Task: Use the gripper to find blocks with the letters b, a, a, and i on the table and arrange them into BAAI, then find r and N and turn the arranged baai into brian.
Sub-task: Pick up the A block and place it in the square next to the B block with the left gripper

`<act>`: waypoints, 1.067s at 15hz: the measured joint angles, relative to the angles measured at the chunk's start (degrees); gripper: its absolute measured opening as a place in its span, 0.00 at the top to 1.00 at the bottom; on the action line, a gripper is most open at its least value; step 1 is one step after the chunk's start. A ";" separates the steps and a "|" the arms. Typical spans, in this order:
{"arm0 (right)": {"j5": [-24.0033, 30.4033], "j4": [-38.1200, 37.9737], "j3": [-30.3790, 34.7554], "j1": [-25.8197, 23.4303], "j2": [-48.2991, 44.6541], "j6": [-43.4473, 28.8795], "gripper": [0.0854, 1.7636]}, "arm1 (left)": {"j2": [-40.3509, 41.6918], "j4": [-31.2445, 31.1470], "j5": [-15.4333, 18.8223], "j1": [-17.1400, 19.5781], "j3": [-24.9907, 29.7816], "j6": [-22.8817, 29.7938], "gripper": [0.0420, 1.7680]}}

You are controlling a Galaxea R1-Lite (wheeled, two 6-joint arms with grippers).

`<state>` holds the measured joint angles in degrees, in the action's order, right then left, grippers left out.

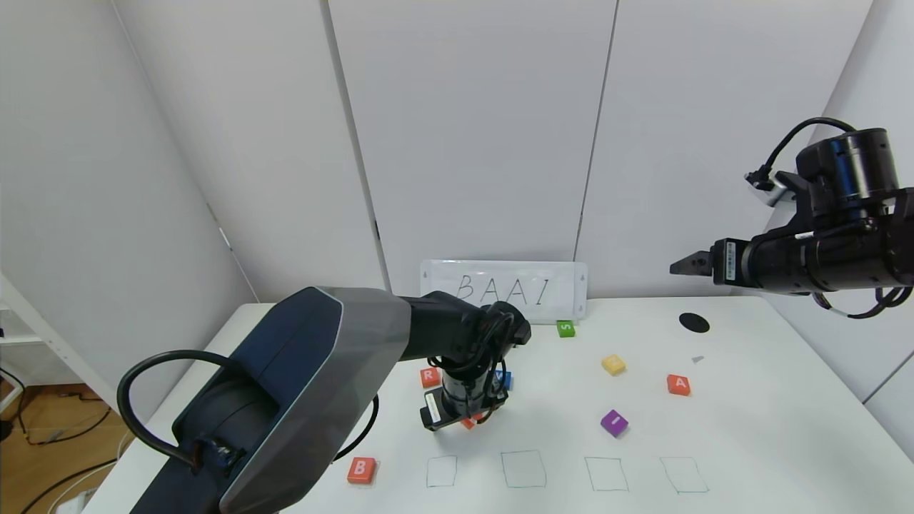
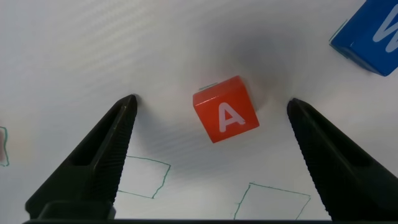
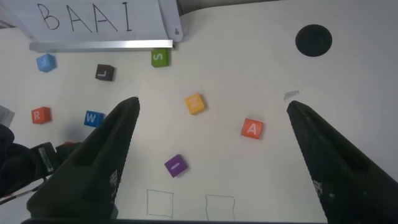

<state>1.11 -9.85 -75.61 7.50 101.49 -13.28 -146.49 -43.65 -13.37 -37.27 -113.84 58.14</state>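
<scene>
Orange-red A blocks (image 3: 252, 129): two, possibly more hidden.

The head camera looks down across the bench (image 1: 750, 428); the left wrist hovers close, the right higher (both wrists see drawn squares (image 2: 142, 177)).

B block (image 1: 361, 469): orange-red, flat on the table (image 1: 750, 442), near the front edge, left of the drawn squares.
First A block (image 2: 226, 116): orange-red, white letter up, turned askew, lying free.
Second A block (image 1: 678, 384): orange-red, flat, far right.
I block (image 1: 614, 422): purple, tilted, behind the squares.
R block (image 1: 430, 377): orange-red, mid-table.
</scene>
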 joint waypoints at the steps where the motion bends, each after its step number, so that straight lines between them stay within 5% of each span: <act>1: 0.00 0.00 0.02 0.02 0.02 0.00 0.03 | 0.00 -0.02 0.00 0.01 0.00 0.07 0.03; 16: -0.05 0.02 0.28 0.46 0.05 0.00 0.03 | -0.15 0.61 -2.80 -0.11 -0.46 4.49 0.03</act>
<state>1.06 -9.83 -75.33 7.96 101.54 -13.28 -146.64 -43.04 -16.18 -37.38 -114.30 62.62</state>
